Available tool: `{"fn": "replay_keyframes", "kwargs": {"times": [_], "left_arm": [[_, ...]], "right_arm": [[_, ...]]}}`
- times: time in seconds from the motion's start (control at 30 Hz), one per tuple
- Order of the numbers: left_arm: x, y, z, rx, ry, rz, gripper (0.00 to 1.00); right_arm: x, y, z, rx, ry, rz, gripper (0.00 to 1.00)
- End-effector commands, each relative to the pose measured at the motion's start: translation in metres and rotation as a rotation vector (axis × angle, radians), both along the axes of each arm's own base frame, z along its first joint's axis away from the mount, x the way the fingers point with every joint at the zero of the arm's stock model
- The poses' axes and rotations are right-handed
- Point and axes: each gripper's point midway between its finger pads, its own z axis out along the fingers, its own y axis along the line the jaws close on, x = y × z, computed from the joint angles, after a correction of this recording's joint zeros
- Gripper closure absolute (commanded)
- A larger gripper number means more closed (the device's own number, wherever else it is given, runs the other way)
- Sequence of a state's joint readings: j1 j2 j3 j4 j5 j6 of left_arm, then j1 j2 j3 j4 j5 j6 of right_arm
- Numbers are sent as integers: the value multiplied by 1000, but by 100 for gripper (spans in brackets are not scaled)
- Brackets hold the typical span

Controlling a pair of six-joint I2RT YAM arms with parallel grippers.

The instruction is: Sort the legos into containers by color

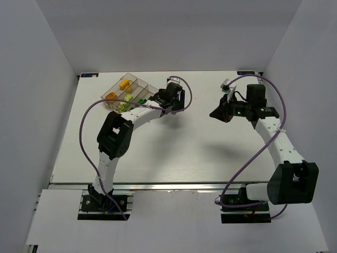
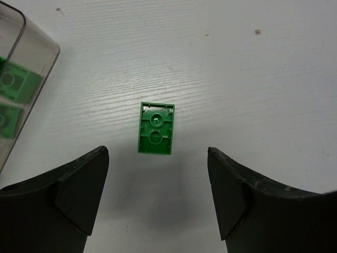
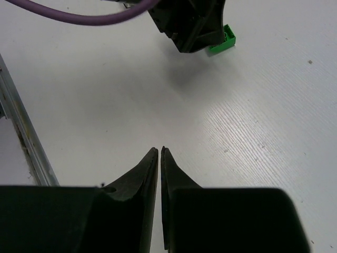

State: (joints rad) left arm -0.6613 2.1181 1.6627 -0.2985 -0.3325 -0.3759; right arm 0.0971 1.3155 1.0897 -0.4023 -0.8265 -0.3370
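Green brick (image 2: 156, 128) centred just beyond wide-spread left jaws, probably underside-up.

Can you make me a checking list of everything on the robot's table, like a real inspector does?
Surface: white table, a few tiny specks.
Job's things: clear tray holds sorted bricks in orange, yellow, lime and green; one green brick lies loose on the table beside the tray.
Clutter: nothing seen.
Grippers: left gripper open over the loose brick; right gripper shut, empty.
Cables: a purple cable loops along each arm.
Surroundings: plain white walls on three sides.
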Motion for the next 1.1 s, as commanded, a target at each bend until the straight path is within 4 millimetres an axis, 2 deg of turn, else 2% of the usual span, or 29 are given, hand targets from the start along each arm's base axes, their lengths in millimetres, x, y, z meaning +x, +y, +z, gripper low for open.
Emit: {"fn": "replay_keyframes", "kwargs": {"times": [0.0,0.13,0.17,0.2,0.4,0.5,0.77,0.9,0.97,1.07], "left_arm": [[15,-12,14,-1,-55,-31,16],[24,-18,4,10,-54,-30,16],[25,-18,-7,25,-40,-26,16],[28,-18,-4,27,-47,-19,16],[31,-17,-25,70,-19,-9,17],[31,-17,-33,77,-4,-11,21],[30,-14,-44,91,6,2,28],[31,-13,-43,81,3,14,36],[31,-13,-39,73,-6,26,44],[29,-10,-39,66,-14,30,47]], "right_arm": [[-3,1,6,20,-18,15,89],[-4,-1,0,22,-5,6,88],[-4,-2,0,24,-2,5,89],[-4,-2,0,27,-1,5,89],[-1,-5,-4,25,5,-4,89],[0,-6,-4,28,8,-6,89],[1,-7,-5,29,12,-8,90],[-1,-8,-5,28,14,-8,90],[-1,-8,-5,26,13,-9,90],[-1,-8,-7,28,19,-8,90]]}}
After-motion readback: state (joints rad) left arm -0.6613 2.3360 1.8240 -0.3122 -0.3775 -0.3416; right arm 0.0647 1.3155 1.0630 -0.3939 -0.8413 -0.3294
